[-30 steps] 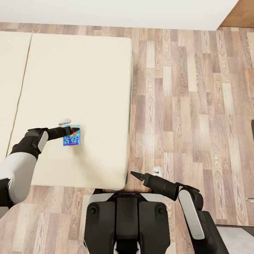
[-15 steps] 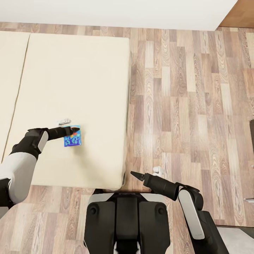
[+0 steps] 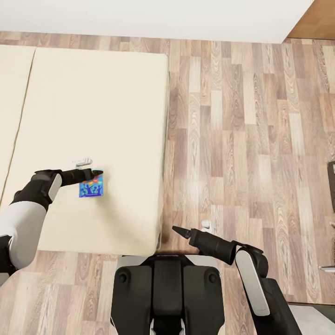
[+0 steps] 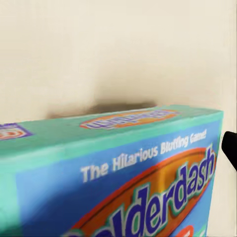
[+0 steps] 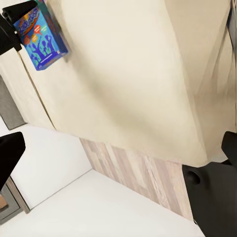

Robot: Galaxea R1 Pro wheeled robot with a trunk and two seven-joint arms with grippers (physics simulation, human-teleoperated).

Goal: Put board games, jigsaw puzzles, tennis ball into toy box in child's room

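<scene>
A: Head view: left gripper (image 3: 94, 173) at the top edge of the blue board game (image 3: 91, 188), above the bed (image 3: 93, 116); apparently pinching it.
B: Left wrist: box fills the lower half of the frame, one jaw tip at the right edge.
A: Right gripper (image 3: 178, 231) over the floor (image 3: 242, 139), jaws parted.

— How's the light?

— Bright and even, no glare. The bed (image 3: 93, 116) reads as flat cream with almost no shading; the floor (image 3: 242, 139) shows crisp plank grain right out to the edges.

— Shadows?

— Soft ones. A dark strip runs along the bed's right side, and in the left wrist view a smudged grey patch lies on the mattress behind the blue board game (image 4: 123, 173).

— Sharpness?

— Head view is clean. That close-up box is blurred, its lettering soft. The right wrist view is steeply tilted.
</scene>
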